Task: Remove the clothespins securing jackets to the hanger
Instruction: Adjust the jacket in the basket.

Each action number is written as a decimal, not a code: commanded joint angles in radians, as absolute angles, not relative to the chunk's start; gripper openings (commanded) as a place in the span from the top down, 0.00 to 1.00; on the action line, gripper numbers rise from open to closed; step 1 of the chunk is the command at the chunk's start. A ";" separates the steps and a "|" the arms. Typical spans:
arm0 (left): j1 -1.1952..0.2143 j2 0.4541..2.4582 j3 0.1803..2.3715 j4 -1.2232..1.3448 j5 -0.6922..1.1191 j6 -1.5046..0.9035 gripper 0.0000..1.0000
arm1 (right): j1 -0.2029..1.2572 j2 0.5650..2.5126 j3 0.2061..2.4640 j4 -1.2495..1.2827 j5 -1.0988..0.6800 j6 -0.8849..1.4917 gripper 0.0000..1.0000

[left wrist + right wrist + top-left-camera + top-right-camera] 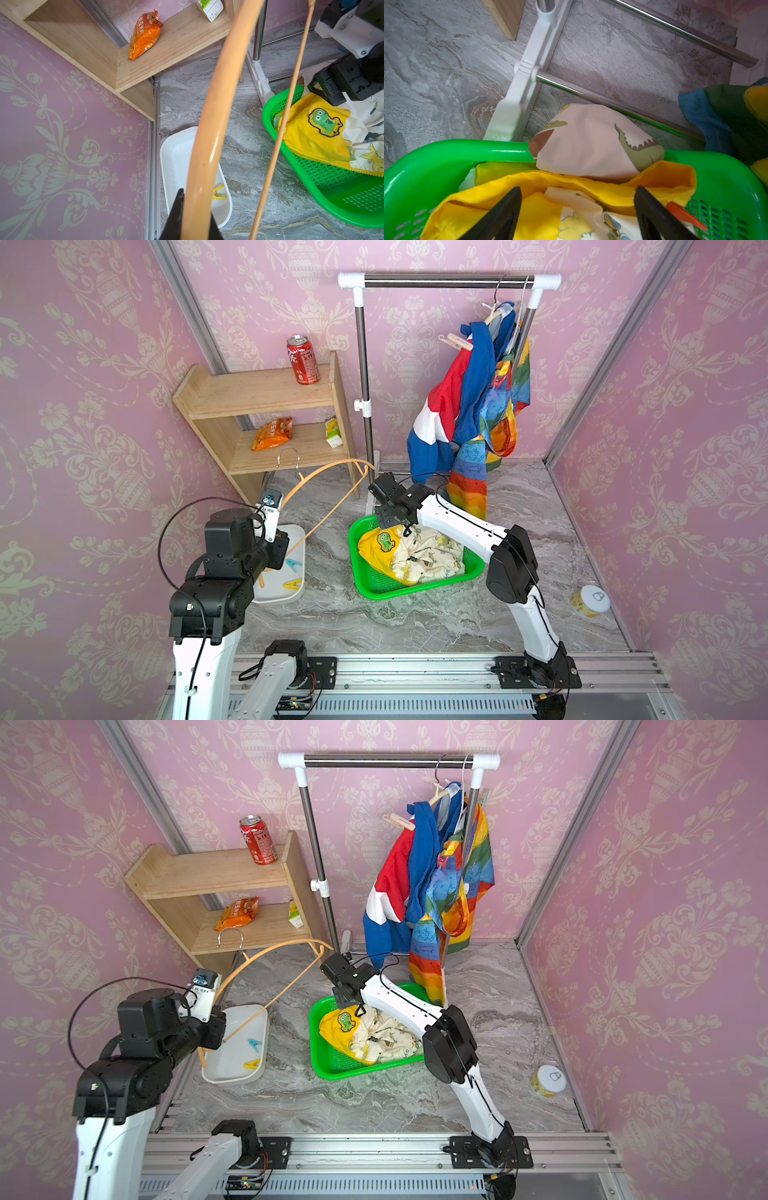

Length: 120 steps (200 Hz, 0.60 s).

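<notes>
In a top view, a pale plastic clothespin (pixel 455 342) clips the blue-red-white jacket (pixel 478 381) hanging on the steel rack (pixel 449 281), well beyond my bent, low right arm.

Left wrist: my left gripper (pixel 195 226) pinches the smooth, curved wooden hanger (pixel 216 104) above the white tray (pixel 174 158).

Right wrist: my right gripper (pixel 577 218) stands spread over the crumpled yellow jacket (pixel 529 182) in the green mesh basket (pixel 436 153).

Place: staged home corner inside a robot test cell
Walls: pink floral wallpaper (pixel 83 406), aluminium posts (pixel 192 315) at the corners
Furnishings: clothes rack (pixel 449 281), wooden shelf (pixel 257 393) with a snack bag (pixel 272 433)
Rig: aluminium mounting rail (pixel 415 668) along the marble-look table's (pixel 332 622) near edge
</notes>
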<state>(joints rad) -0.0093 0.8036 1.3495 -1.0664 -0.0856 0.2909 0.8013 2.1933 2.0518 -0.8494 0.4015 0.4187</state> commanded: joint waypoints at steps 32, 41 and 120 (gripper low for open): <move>-0.008 0.801 1.355 -1.067 -0.111 0.305 1.00 | 0.808 2.232 2.041 -0.803 0.489 0.424 0.15; -0.008 0.803 1.355 -1.068 -0.111 0.307 1.00 | 0.809 2.236 2.035 -0.794 0.496 0.430 0.15; -0.008 0.815 1.361 -1.072 -0.132 0.327 1.00 | 0.809 2.289 2.063 -0.821 0.512 0.455 0.41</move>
<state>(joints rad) -0.0093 0.8219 1.3495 -1.0821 -0.1055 0.3054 0.8097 2.2570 2.0541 -0.7975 0.4854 0.4328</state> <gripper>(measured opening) 0.115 0.642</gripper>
